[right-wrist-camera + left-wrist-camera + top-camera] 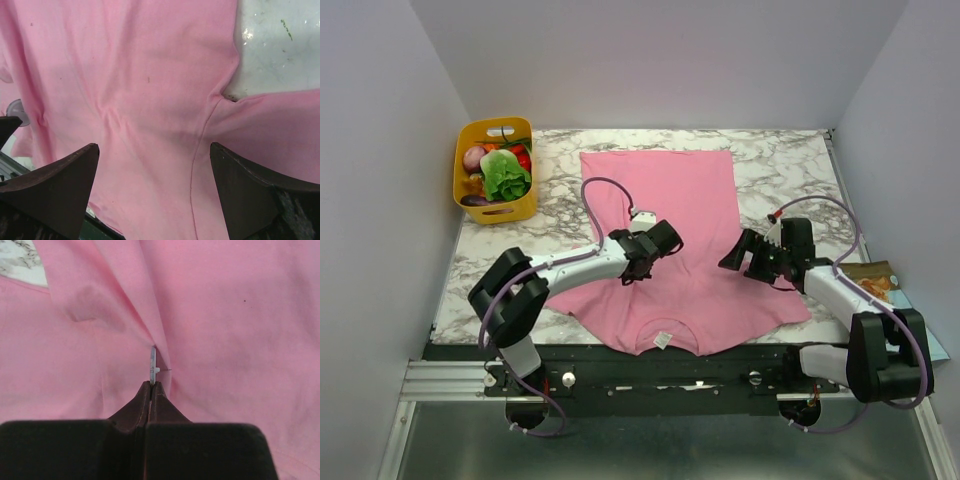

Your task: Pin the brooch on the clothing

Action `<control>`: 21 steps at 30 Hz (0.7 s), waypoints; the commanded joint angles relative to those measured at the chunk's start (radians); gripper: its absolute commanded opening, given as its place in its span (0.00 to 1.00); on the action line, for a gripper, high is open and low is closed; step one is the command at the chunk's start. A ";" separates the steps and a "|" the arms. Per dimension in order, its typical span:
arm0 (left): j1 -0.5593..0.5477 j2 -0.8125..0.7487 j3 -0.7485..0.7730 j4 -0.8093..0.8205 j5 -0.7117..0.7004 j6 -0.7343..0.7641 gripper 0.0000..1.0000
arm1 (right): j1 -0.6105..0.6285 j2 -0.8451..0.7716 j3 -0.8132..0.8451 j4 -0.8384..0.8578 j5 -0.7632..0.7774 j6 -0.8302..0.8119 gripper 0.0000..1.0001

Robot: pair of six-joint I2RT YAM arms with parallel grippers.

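left wrist | brooch [153,364] edge-on in left gripper [151,388] | face unseen

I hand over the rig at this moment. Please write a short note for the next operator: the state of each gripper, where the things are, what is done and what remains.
Left gripper: shut on the brooch, held edge-on, its pin pointing sideways at a raised fold of the T-shirt.
Right gripper: open, holding nothing, over the T-shirt near a sleeve seam.
T-shirt: spread on the table, neckline toward the arms.
Done: brooch gripped and brought to the fabric.
Left: push the pin through the fold. I cannot tell whether it has pierced yet.
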 commanded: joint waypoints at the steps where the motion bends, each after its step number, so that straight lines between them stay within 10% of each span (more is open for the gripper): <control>1: 0.026 -0.070 -0.053 0.119 0.070 0.016 0.00 | 0.024 -0.029 -0.005 0.038 -0.041 -0.023 1.00; 9: 0.059 -0.130 -0.095 0.151 0.073 0.047 0.00 | 0.078 -0.033 0.012 0.043 -0.024 -0.030 1.00; 21: 0.049 0.078 0.095 -0.228 -0.189 0.034 0.00 | 0.110 -0.019 0.026 0.040 0.009 -0.037 1.00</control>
